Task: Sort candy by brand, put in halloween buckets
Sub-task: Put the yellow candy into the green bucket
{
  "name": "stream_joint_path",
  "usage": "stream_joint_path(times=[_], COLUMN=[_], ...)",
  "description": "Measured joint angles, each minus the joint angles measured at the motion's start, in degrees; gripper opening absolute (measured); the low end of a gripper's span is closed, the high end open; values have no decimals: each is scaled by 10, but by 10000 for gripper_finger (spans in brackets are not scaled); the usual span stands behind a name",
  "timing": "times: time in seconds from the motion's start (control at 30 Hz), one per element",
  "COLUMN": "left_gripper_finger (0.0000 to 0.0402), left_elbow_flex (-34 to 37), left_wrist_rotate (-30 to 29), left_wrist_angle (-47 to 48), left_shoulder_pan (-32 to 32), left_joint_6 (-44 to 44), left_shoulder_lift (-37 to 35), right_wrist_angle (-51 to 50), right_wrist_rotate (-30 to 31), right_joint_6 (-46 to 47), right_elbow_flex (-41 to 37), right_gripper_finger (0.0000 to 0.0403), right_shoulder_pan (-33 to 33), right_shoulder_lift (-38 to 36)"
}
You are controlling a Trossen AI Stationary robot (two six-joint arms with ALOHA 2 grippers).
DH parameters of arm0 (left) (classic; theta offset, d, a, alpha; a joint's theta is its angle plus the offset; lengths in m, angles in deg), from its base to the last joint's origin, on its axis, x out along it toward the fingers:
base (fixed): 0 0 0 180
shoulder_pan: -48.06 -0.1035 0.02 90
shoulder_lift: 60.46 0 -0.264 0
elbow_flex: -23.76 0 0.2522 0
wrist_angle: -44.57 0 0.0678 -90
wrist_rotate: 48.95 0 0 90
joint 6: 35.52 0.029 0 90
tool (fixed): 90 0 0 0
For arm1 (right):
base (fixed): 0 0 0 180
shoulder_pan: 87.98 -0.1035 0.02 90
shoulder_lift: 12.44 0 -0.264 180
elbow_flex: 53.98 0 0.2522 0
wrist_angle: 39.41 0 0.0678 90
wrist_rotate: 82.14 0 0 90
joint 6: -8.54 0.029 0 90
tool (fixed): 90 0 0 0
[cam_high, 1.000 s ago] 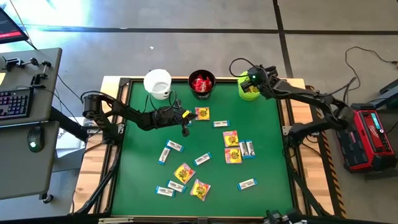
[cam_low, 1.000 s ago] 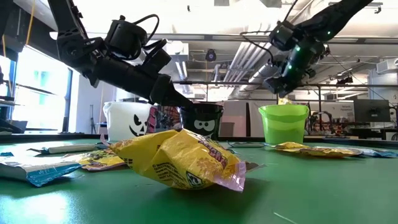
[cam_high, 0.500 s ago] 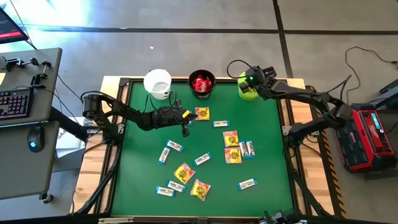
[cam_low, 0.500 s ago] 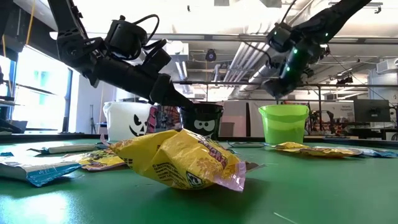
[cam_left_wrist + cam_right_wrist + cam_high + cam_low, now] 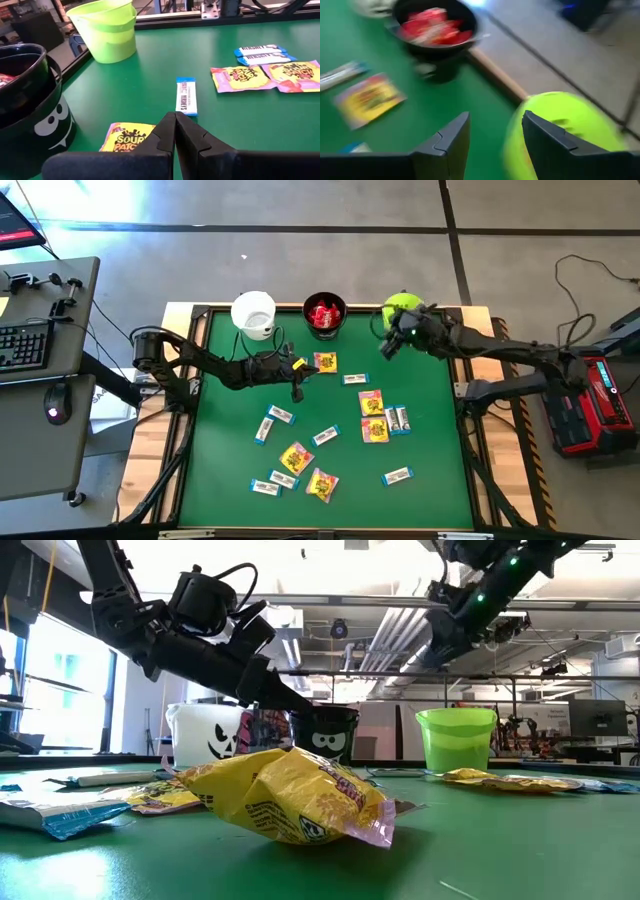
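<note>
3 round pails (image 5: 254, 313); flat crinkly wrapped candy (image 5: 295, 457) on green felt.

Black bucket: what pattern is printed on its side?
A white cartoon face on the black bucket, clearest in the left wrist view.

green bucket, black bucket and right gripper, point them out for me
green bucket (image 5: 107, 42), left wrist view, on its outer wall
black bucket (image 5: 325, 329), high view, on its rim
right gripper (image 5: 495, 145), right wrist view, midway between its open fingertips

right gripper (image 5: 386, 348) opened, seemingly off green bucket (image 5: 402, 308)
</note>
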Motion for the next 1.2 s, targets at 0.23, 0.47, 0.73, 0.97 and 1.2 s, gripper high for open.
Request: stream_joint_path(times=[0.23,0.47,0.73,0.97,1.2], left_gripper_finger=[0,0,8,46,72], left_elbow_flex=[0,-4,-53,-62,-62], left_wrist_rotate=[18,32,-15,-25,-25], left_wrist_angle=[1,36,208,232,233], left_shoulder_pan=[0,0,4,5,5], left_joint_6=[5,2,55,76,75], left_shoulder_lift=[0,0,0,0,0], right_wrist_angle=[2,79,211,287,319], right_wrist_rotate=[-84,-163,-183,-183,-150], right_joint_6=[32,-7,-63,-76,-53], right_elbow_flex=[0,0,0,0,0], right_gripper_finger=[171,171,171,171,154], right_shoulder_pan=[-75,-107,-117,-116,-116], right_shoulder_lift=[32,106,217,289,340])
